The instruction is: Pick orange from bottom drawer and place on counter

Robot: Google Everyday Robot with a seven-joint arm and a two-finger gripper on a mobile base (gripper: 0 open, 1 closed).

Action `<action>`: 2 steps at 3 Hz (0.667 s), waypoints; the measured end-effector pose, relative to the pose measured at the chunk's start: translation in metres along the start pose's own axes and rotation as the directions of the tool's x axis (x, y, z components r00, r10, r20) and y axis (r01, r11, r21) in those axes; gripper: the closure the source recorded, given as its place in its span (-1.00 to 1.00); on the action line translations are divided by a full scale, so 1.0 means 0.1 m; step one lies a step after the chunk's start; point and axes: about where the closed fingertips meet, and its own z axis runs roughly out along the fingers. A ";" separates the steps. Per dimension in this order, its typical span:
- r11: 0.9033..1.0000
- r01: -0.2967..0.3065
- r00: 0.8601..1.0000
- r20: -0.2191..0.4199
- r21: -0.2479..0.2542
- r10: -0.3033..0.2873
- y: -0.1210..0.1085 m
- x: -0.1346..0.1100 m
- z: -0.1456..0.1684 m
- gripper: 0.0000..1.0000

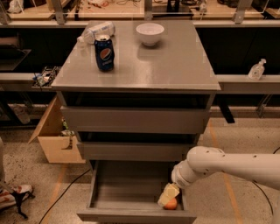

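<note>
Speckled floor (236, 144) with orange tape lines spreads around a grey cabinet, and a dark cable (65, 192) trails across it at the lower left. Nearest the camera, the bottom drawer (131, 215) stands pulled out, a shallow grey box with its inside showing. The orange (171, 204) lies in the drawer's front right corner, close to the front wall. The gripper (168, 195) is down inside the drawer, tilted over the fruit's left side and touching or nearly touching it. How wide the gripper stands cannot be told from this angle, but it does not have hold of the orange. The white arm (227, 166) reaches in from the right edge of the view and bends down into the drawer.

Above the open drawer, the two wider drawer fronts (133, 120) are pushed in. To the cabinet's left, a cardboard box (54, 140) sits on the floor with a flap raised.

The counter (175, 65) tops the cabinet as a broad, slightly glossy grey slab. A blue Pepsi can (104, 53) stands upright toward its left side. Behind the can, a plastic bottle (97, 31) lies on its side near the back left corner. A white bowl (150, 33) sits near the middle of the back edge, well apart from the can.

Farther back, a grey ledge runs on both sides of the cabinet, and a small clear dispenser bottle (257, 69) stands on it at the right. Beyond that, the long tan workbench (122, 11) with metal posts crosses the top of the view.
</note>
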 end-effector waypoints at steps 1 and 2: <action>0.999 0.024 1.000 0.021 -0.036 -0.023 -0.08 0.00 0.41 -1.00; 0.998 -0.005 0.999 0.040 -0.058 0.007 -0.19 -0.01 0.83 -1.00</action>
